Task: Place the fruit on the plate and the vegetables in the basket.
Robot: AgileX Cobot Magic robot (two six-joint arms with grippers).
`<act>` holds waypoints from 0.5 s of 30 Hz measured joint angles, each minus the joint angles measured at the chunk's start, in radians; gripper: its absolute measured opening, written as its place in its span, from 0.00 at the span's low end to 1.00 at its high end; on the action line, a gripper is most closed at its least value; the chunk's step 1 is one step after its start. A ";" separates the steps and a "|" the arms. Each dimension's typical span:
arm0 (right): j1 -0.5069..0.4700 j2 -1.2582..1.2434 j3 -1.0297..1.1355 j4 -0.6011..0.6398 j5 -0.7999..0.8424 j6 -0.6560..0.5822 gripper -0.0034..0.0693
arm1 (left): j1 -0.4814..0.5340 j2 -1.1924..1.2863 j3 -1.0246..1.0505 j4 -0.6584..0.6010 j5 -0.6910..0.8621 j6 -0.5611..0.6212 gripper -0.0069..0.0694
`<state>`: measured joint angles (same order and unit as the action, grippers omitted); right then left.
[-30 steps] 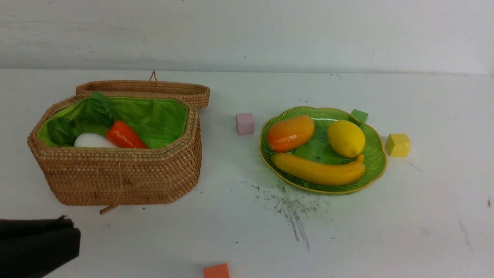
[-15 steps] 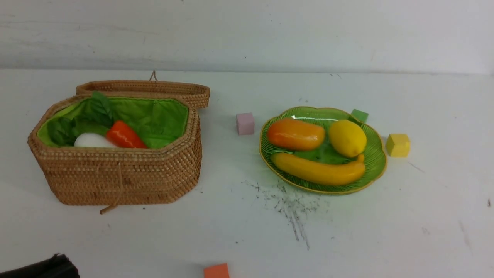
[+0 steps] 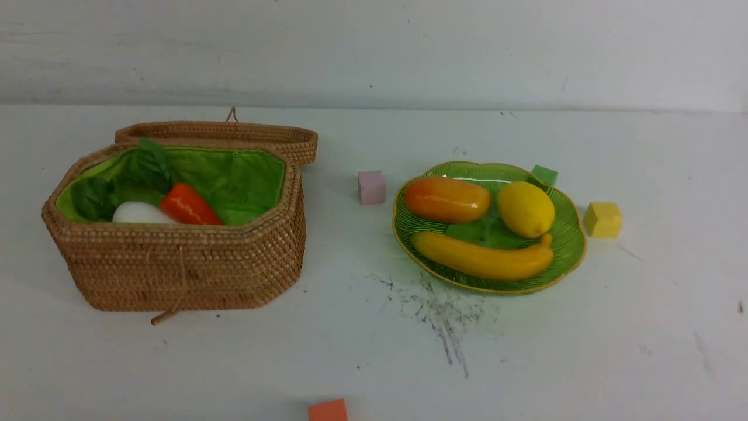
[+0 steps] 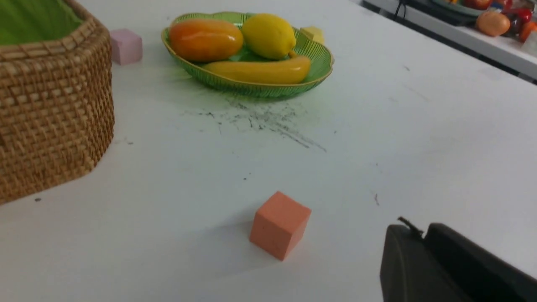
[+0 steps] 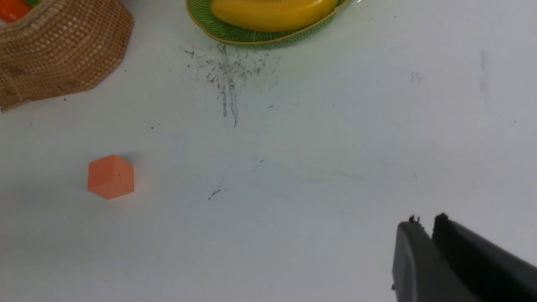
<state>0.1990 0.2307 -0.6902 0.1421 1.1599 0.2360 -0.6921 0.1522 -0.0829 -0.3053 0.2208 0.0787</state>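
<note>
- Sitting on the left of the white worktop (image 3: 584,351), the basket (image 3: 175,269) has its lid (image 3: 234,135) folded back on the far side.
- Inside it lie the white radish (image 3: 137,213) and the orange carrot (image 3: 187,206), with dark green leaves (image 3: 125,181) behind them; the gourd itself I cannot make out.
- To the right, the plate (image 3: 570,245) carries the mango (image 3: 447,199), the lemon (image 3: 525,209) and, on its near side, the banana (image 3: 482,262).
- Pink cube (image 3: 371,187) sits between basket and plate; green cube (image 3: 544,174) and yellow cube (image 3: 602,219) lie beside the plate's far right; orange cube (image 3: 327,410) lies near.
- Left hand (image 4: 419,235) and right hand (image 5: 423,228) each show fingers pressed nearly together, holding nothing, above bare worktop.
</note>
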 joint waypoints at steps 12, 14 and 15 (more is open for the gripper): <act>-0.033 -0.029 0.023 -0.074 -0.070 0.000 0.15 | 0.000 0.000 0.008 0.000 0.026 0.000 0.17; -0.060 -0.069 0.065 -0.093 -0.151 -0.006 0.08 | 0.000 0.000 0.008 0.000 0.029 0.000 0.17; -0.071 -0.093 0.099 -0.096 -0.208 -0.024 0.05 | 0.000 0.000 0.008 0.000 0.033 0.000 0.17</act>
<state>0.1275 0.1381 -0.5912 0.0465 0.9517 0.2115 -0.6921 0.1522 -0.0751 -0.3053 0.2539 0.0787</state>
